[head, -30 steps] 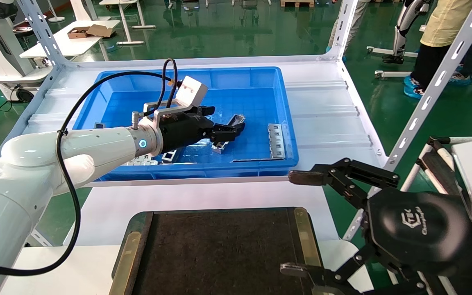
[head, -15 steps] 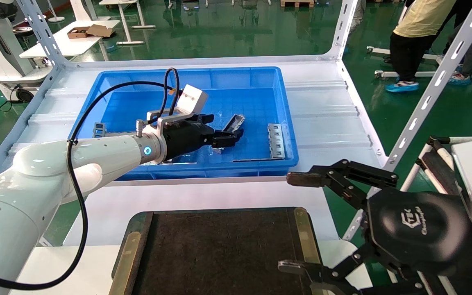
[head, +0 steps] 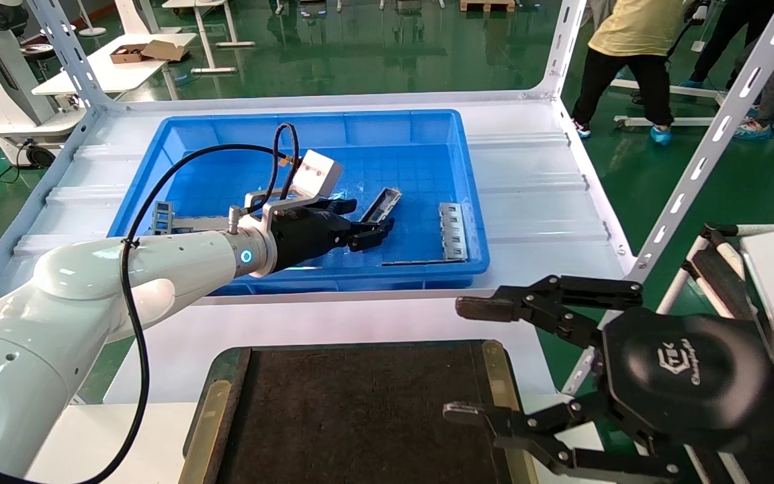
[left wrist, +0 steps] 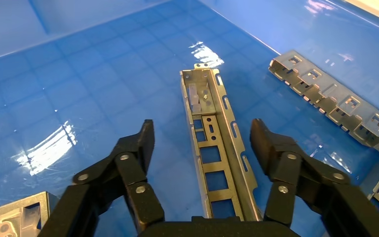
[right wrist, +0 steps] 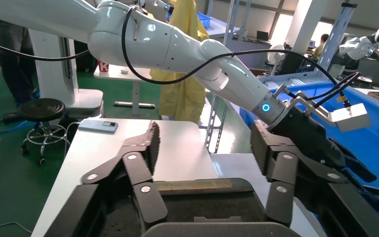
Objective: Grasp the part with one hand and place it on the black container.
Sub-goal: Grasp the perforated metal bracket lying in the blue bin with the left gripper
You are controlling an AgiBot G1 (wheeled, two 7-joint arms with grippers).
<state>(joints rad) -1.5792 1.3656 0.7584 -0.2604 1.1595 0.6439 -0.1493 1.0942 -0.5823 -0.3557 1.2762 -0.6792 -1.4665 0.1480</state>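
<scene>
Left gripper (head: 375,235) lined up over the part (left wrist: 217,148), fingers spread wide, nothing held.

The step in hand looks like the approach to the grasp: in the left wrist view the part lies on the floor of the blue bin (head: 306,121), running lengthwise straight out between the two fingers (left wrist: 138,148), apart from both. The next move likely calls for a short descent and a squeeze across the raised side walls, then a carry back to the black container (head: 360,417), near the robot. A ladder-like strip (left wrist: 333,96) lies beyond the far finger. The part's near end is hidden under the gripper body. The right gripper (head: 488,363) hangs partly open beside the container, closing.
</scene>
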